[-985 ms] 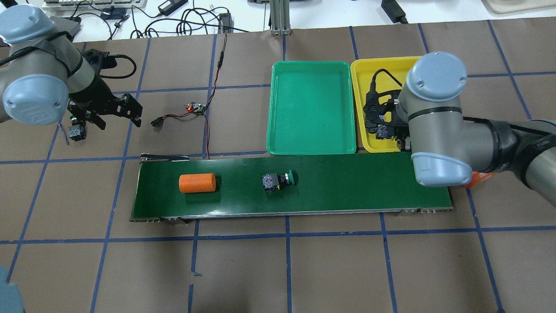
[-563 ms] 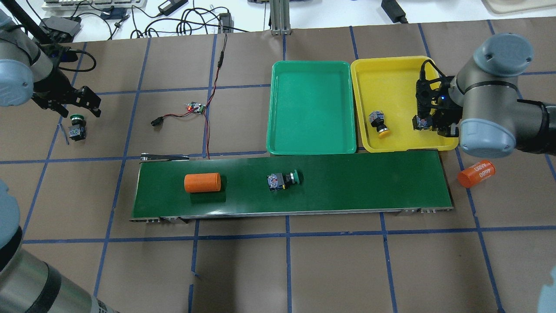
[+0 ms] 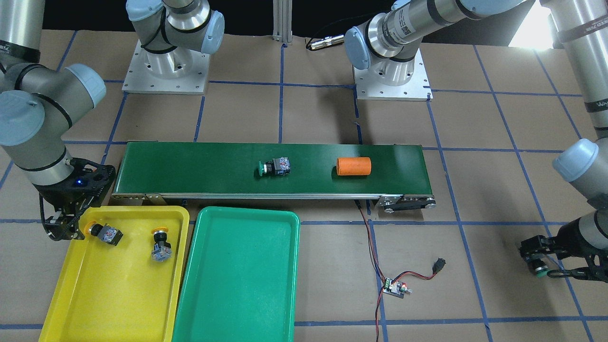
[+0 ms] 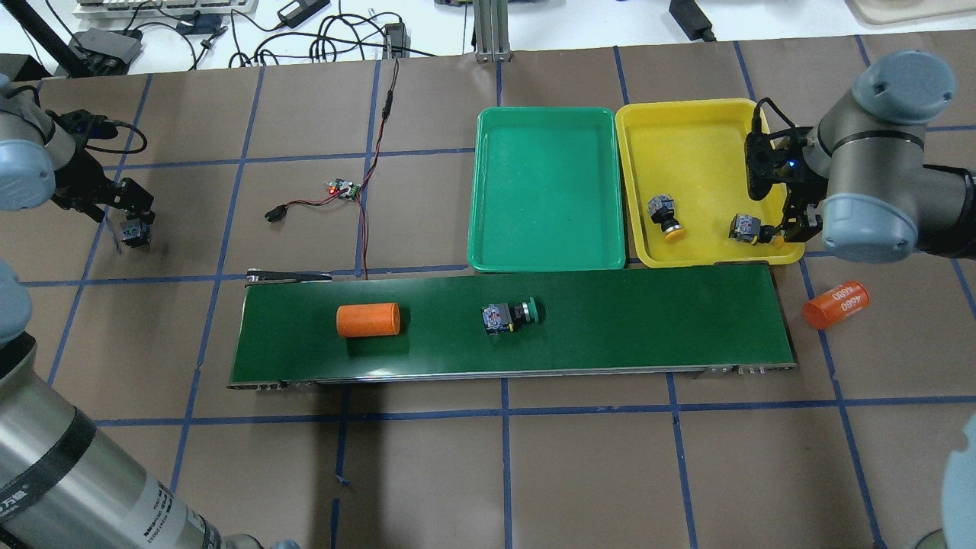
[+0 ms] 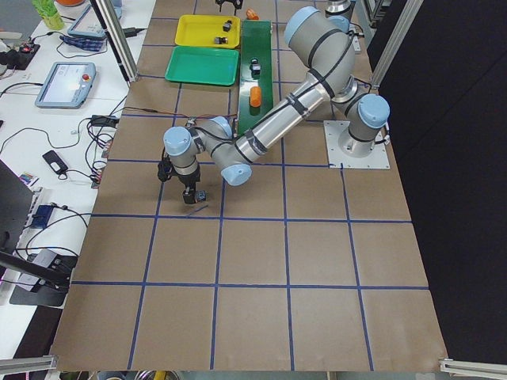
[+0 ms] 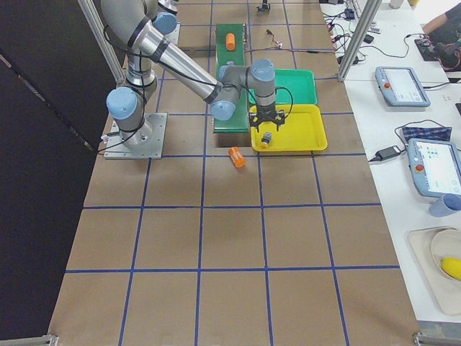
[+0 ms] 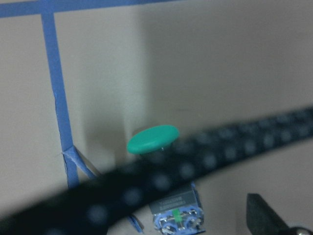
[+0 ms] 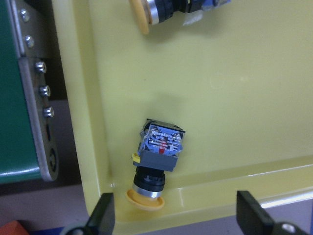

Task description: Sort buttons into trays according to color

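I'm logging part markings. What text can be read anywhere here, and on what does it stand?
"4680", twice, on the orange cylinder off the conveyor belt's end.
Sticker on the left arm: cut off, unreadable.
Print on the contact block of the yellow button: too blurred to read.

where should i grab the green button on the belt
Probably the contact block of the green button, coming straight down with fingers closing across the belt. The button lies on its side along the belt, so the block's flat sides face the belt's edges; the round cap would likely slip.
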Robot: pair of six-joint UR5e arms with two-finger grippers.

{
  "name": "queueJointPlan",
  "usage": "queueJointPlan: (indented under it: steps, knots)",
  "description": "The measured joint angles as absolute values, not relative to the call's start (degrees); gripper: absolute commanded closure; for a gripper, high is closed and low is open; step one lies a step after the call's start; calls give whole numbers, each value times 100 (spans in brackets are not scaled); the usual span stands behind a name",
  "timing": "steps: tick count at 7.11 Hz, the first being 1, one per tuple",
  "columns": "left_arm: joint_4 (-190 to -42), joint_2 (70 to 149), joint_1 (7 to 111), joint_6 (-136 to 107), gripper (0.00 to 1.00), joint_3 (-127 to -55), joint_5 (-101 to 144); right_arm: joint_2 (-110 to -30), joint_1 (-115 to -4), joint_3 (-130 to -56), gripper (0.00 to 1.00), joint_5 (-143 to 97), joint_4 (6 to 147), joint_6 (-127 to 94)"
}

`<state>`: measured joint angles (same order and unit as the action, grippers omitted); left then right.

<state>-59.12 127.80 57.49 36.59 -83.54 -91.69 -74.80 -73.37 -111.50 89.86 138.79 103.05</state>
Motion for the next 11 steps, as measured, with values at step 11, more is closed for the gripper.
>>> queueJointPlan:
  steps: [11]
  knots:
    - [-5991, 10024, 6716, 7633, 100, -11158, -8819, -8863, -9998, -12496, 0, 9002, 12970, 8391]
